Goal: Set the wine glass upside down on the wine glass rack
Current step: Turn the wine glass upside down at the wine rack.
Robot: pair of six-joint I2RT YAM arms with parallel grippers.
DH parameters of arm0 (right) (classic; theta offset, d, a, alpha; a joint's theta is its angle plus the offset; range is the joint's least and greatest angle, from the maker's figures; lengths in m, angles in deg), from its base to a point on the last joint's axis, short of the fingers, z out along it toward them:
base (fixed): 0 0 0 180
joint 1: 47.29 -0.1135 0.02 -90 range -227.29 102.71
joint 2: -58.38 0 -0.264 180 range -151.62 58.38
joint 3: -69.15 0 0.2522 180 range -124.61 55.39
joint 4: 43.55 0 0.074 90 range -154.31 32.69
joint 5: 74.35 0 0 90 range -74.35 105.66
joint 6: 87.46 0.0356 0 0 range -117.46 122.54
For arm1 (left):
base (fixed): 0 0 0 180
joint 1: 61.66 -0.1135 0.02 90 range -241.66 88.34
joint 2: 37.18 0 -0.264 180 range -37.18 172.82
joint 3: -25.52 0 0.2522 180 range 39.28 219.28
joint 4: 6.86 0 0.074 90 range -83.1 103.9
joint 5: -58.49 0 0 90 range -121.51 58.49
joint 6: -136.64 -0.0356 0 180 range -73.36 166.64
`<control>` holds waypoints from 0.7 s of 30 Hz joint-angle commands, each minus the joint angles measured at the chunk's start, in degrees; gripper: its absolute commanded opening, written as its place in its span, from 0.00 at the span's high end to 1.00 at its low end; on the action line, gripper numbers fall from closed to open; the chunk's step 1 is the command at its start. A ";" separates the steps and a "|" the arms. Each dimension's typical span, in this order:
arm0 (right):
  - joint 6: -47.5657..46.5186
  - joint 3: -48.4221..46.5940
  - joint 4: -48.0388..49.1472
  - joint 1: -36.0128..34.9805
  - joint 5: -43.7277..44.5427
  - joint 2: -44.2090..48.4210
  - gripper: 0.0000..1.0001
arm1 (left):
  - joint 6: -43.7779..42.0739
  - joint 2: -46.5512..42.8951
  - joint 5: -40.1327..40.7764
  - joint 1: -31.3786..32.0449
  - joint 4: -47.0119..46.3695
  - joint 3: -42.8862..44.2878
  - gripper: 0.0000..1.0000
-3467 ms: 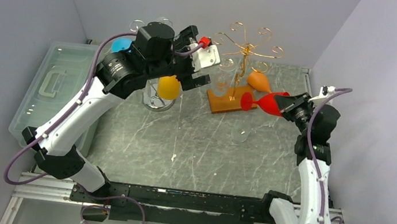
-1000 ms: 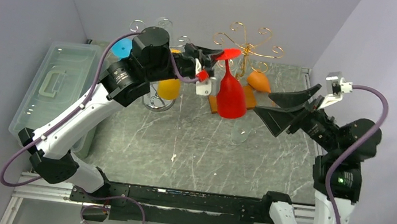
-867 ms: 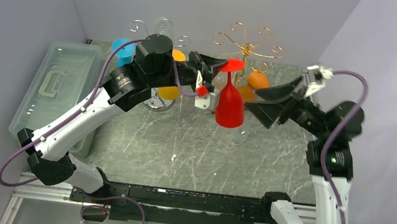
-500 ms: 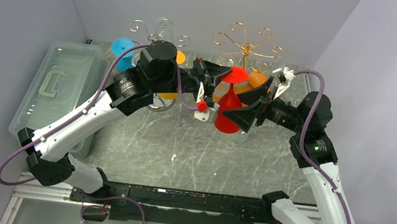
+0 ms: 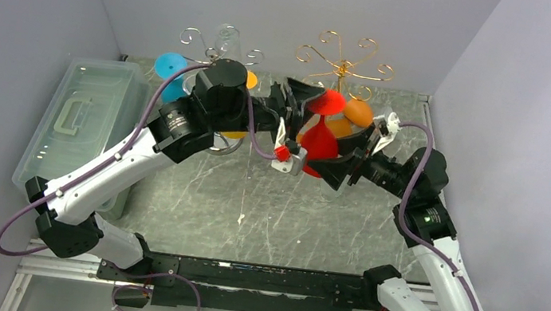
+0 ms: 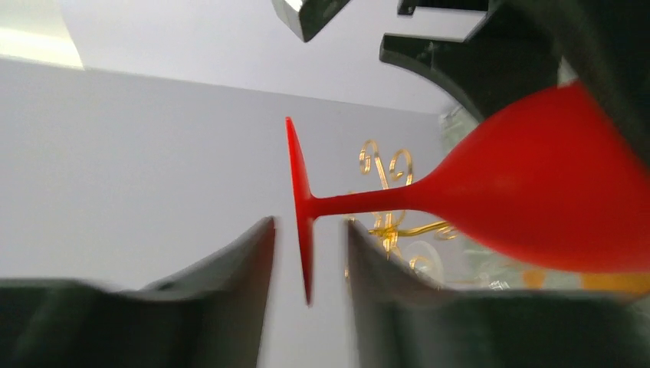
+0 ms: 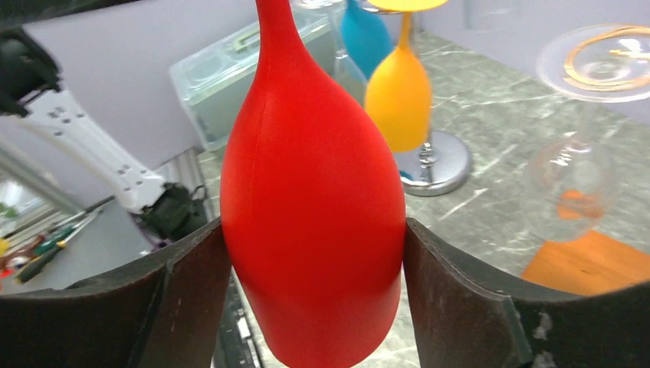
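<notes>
Wine glass point(image 5: 321, 139): red, upside down, in mid-air above the table, short of the gold rack point(image 5: 343, 56). Right gripper point(image 7: 314, 257): fingers pressed against both sides of the bowl, carrying it. Left gripper point(image 6: 306, 253): narrow, foot disc between its fingers with a gap on each side, no grip. Risks: the smooth tapered bowl may slide down through the right pads; the foot may clip the left fingers or a rack curl, jolting the orange glass point(image 5: 358, 112) at the rack

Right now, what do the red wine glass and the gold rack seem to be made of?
Red wine glass: probably plastic, smooth with a soft sheen; fully opaque, nothing shows through.
Gold rack: likely metal wire, shiny gold finish; its thin curled arms glint.
</notes>
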 commanded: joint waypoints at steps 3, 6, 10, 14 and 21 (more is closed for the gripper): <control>-5.61 -0.46 0.87 0.17 12.00 -0.41 0.34 | 5.07 -2.24 1.49 1.71 -1.63 1.94 0.14; -9.17 0.43 -1.78 0.17 21.34 -0.18 0.36 | 7.99 -2.07 4.55 1.78 -0.32 3.37 0.02; -10.40 3.55 -0.82 0.75 28.59 0.83 0.36 | 9.89 -3.85 7.44 1.72 0.92 2.80 0.00; -12.24 4.54 -0.94 4.57 32.07 0.66 0.36 | 11.51 -6.18 10.95 1.70 1.80 1.05 0.01; -8.07 8.22 5.32 16.26 24.64 -2.90 0.39 | 19.51 -6.66 15.34 1.76 6.41 4.02 0.01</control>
